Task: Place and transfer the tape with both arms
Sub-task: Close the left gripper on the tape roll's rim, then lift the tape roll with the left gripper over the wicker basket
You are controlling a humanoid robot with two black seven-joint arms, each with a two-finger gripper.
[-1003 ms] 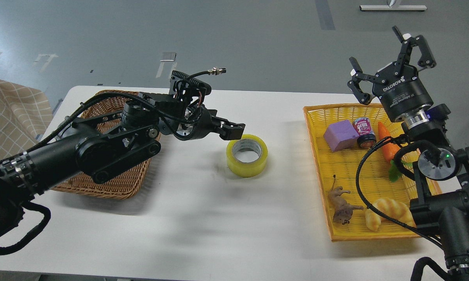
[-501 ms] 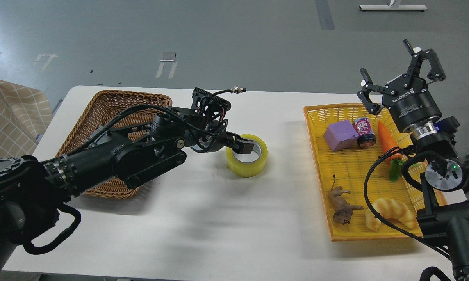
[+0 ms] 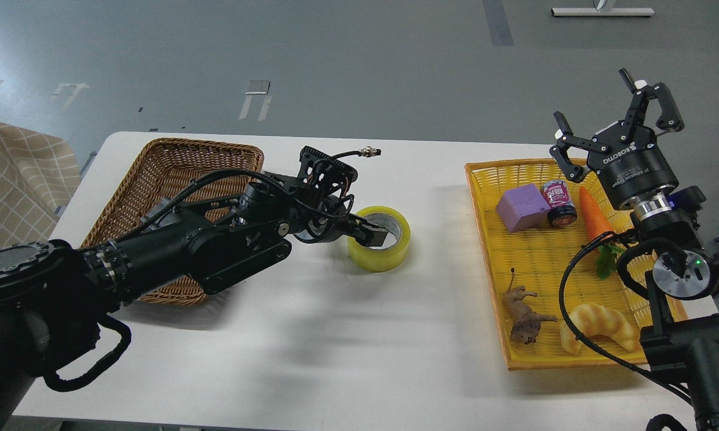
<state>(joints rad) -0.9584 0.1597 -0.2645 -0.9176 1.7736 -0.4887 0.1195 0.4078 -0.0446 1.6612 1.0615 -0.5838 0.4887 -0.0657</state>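
1. Brown woven wicker basket (image 3: 173, 173), left on white table (image 3: 311, 335).
2. Yellow plastic mesh tray (image 3: 545, 263), right, holding purple foam block (image 3: 521, 208), small red-labelled jar (image 3: 558, 202), orange toy carrot (image 3: 592, 215), brown toy animal (image 3: 524, 314), yellow-brown croissant toy (image 3: 598, 326).
3. Beige checked cloth (image 3: 12, 173), far left.

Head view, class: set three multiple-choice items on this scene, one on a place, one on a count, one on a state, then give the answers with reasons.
1. Where is the tape?
A. in the wicker basket
B. on the white table
C. in the yellow tray

2. How many things lie in the yellow tray?
A. three
B. five
C. seven

3. How is the right end effector?
A. open, holding nothing
B. shut on the carrot
C. shut on the tape

Answers:
1 B, the roll sits on bare tabletop between the two containers.
2 B: purple block, jar, carrot, animal figure, croissant.
3 A, its fingers are spread in the air above the tray.
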